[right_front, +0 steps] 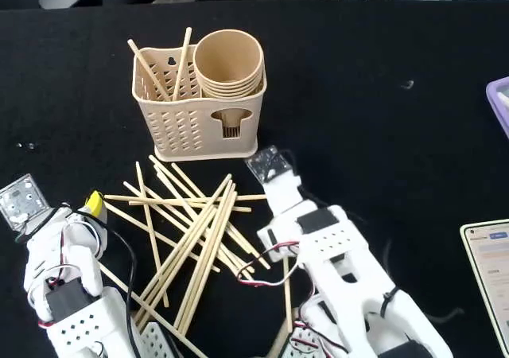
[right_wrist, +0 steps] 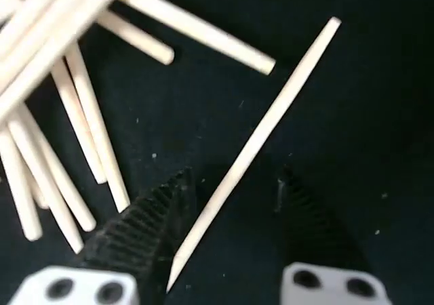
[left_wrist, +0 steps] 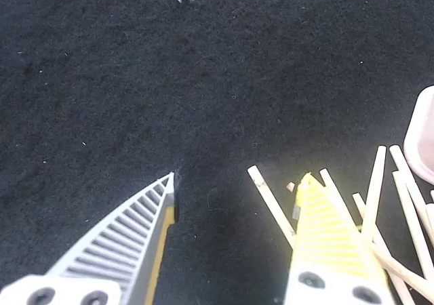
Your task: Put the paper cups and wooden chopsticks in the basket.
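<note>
Straddling 1 loose chopstick (right_wrist: 273, 118) with the right hand (right_wrist: 234, 176) partly open, holding the left hand (left_wrist: 238, 177), also open, beside the pile (left_wrist: 374, 183) on the counter (left_wrist: 203, 61).

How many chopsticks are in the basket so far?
2, both in the basket, in the compartment beside the cups: the left chopstick leans outward, the right chopstick stands near the cups. Others may be hidden inside.

Black tabletop (right_front: 398, 151) underneath everything. At its right edge, part of a purple tray (right_front: 495, 97). Lower on that same edge, a white-framed phone (right_front: 490, 278), lying flat, screen up.
</note>
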